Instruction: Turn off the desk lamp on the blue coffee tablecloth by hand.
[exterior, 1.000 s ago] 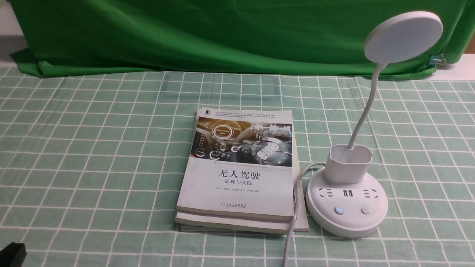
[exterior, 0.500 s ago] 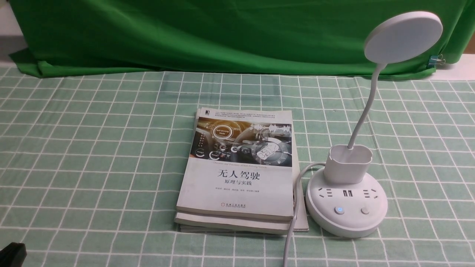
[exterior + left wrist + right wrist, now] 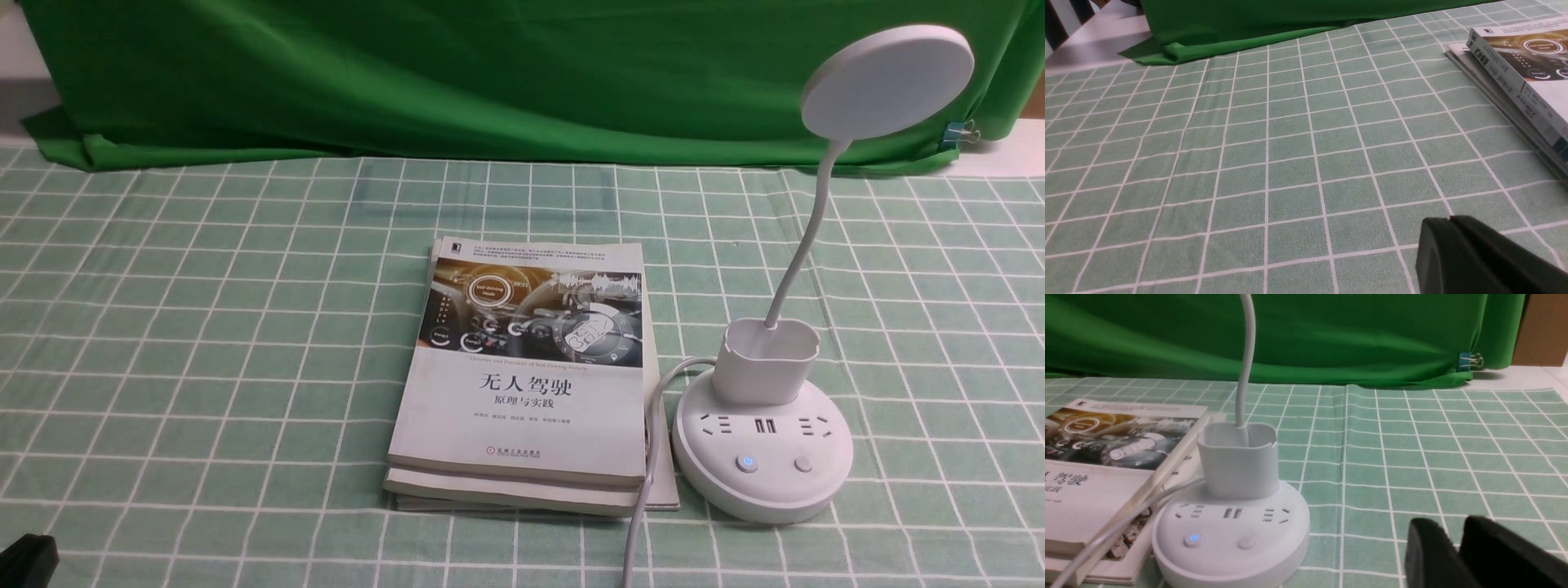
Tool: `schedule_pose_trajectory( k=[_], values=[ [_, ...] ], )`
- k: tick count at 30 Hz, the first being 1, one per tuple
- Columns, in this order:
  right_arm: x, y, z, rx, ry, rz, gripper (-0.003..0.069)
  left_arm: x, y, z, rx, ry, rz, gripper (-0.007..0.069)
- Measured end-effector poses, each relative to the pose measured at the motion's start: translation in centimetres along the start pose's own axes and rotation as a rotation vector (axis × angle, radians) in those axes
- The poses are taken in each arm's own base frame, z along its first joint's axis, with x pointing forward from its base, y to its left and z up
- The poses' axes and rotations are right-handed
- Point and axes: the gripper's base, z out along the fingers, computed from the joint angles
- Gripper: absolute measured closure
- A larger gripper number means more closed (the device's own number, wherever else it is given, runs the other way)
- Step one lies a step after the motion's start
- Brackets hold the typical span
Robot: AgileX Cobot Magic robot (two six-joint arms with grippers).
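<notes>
You have the desk lamp [image 3: 767, 453] standing upright on the checked tablecloth [image 3: 204, 367], to the right of the book stack [image 3: 522, 425], its two buttons facing your side, which presumably keeps them within the right arm's reach. One button [image 3: 747, 463] glows blue; the lamp head [image 3: 888, 82] leans back over the cloth, leaving that button uncovered from above. Your right gripper [image 3: 1457, 543] shows its fingertips slightly parted, nothing between them, apart from the base; closing them would likely give a firmer pressing tip. Your left gripper [image 3: 1453, 220] has its fingertips together, empty, probably parked aside as unneeded.
</notes>
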Motion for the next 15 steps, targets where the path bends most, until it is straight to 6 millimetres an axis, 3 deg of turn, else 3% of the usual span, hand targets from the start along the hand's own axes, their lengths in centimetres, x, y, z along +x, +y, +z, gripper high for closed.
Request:
schedule_pose_trajectory(
  k=[15],
  values=[
    [0.00,0.00,0.00,0.000,0.000,0.000,0.0477,0.00,0.00,0.00,0.000,0.000,0.000,0.0624]
  ],
)
